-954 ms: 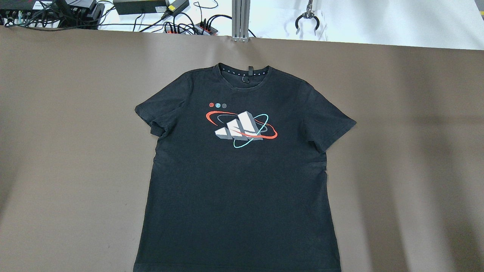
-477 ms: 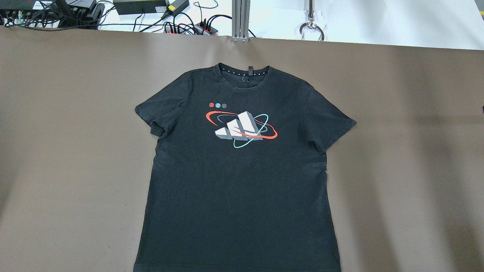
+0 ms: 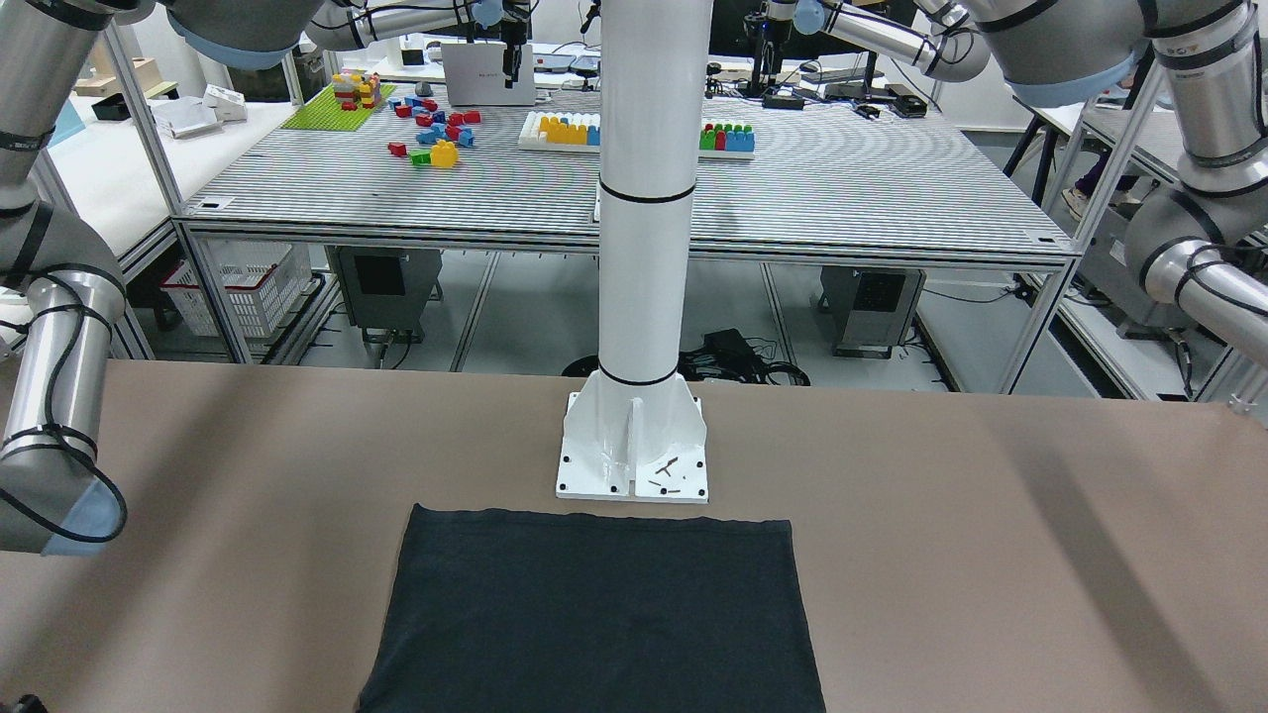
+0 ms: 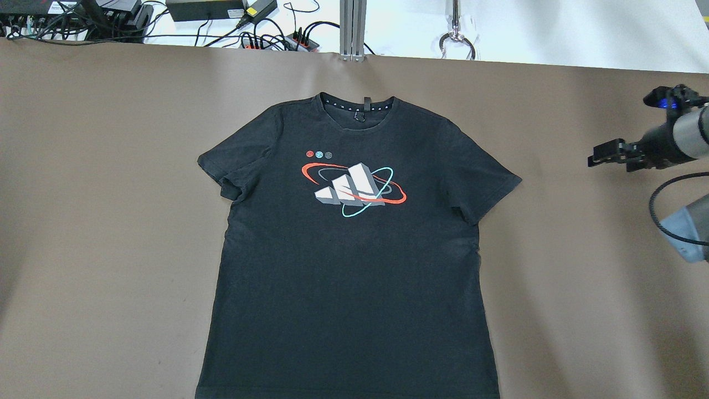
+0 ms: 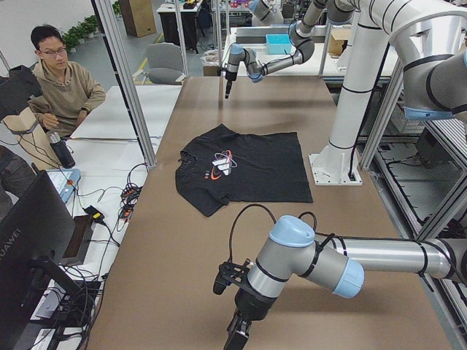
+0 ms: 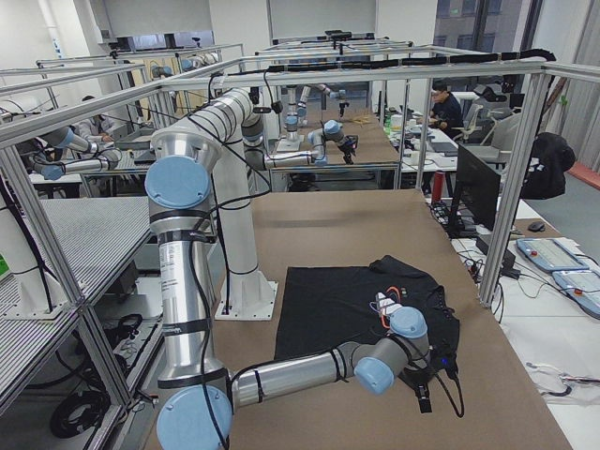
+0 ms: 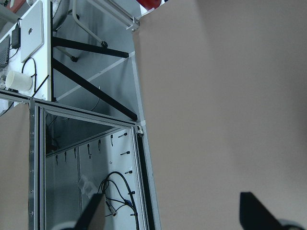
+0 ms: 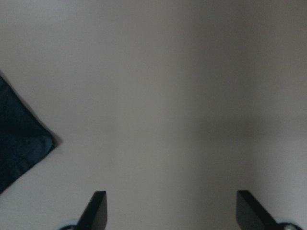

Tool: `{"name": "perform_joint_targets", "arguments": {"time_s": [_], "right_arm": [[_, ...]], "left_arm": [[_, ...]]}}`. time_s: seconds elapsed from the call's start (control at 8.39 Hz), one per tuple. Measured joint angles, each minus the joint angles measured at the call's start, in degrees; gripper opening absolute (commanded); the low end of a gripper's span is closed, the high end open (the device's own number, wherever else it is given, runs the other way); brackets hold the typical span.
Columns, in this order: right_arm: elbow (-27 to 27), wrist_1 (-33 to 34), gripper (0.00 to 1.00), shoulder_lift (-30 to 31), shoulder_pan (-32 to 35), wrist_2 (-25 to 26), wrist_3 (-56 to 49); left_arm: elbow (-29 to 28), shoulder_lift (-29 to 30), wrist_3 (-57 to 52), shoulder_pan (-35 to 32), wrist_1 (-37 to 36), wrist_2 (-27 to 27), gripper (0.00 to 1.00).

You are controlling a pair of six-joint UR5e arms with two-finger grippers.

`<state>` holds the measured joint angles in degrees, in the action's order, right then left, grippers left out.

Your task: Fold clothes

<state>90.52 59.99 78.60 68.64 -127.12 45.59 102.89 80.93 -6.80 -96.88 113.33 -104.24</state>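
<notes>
The clothes are one black T-shirt (image 4: 349, 266) with a white, red and teal print, lying flat and face up in the middle of the brown table, its collar on the far side. Its hem (image 3: 594, 614) lies just in front of the white pole's base plate (image 3: 634, 456). My right gripper (image 4: 601, 156) hovers right of the shirt's right sleeve (image 8: 19, 143), apart from it. Its fingers (image 8: 98, 211) stand wide apart with nothing between them. My left gripper (image 7: 172, 206) is open over the table's left end, far from the shirt, and holds nothing.
Cables and power bricks (image 4: 210, 11) lie past the table's far edge, beside an aluminium post (image 4: 353, 27). A person (image 5: 62, 80) sits at the operators' side. A metal frame (image 7: 86, 120) stands beyond the table's edge below my left gripper.
My right arm and gripper have come into the overhead view from the right edge. The T-shirt has not moved.
</notes>
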Motion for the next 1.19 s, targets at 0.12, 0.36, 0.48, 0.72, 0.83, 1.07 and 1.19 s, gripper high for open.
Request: {"name": "perform_joint_targets", "arguments": {"time_s": [0.12,0.36,0.48,0.72,0.83,1.07,1.19], "right_arm": [[-3.6,-1.0,0.89,-2.8,-2.5,0.0,2.1],[-9.5,-2.0,0.86,-7.7,-6.2,0.1,4.3],[-11.9,-2.3,0.85,-9.5,-7.3,0.2,4.7],[-15.6,-4.0,0.84,-11.7,-8.7,0.5,4.9],[-18.0,-5.9,0.76,-12.7,-9.2,0.9,5.1],[-21.5,-8.0,0.67,-14.5,-9.9,1.5,5.3],[-22.1,-8.3,0.62,-14.9,-10.2,1.8,5.4]], "left_arm": [[-0.1,0.2,0.0,0.0,0.0,0.0,1.00],[0.0,0.4,0.0,0.0,0.0,0.0,1.00],[0.2,0.4,0.0,0.0,0.1,0.1,1.00],[0.3,0.5,0.0,0.1,0.1,0.1,1.00],[0.4,0.5,0.0,0.1,0.2,0.1,1.00],[0.4,0.5,0.0,0.0,0.9,0.1,1.00],[0.4,0.5,0.1,0.0,1.1,0.1,1.00]]}}
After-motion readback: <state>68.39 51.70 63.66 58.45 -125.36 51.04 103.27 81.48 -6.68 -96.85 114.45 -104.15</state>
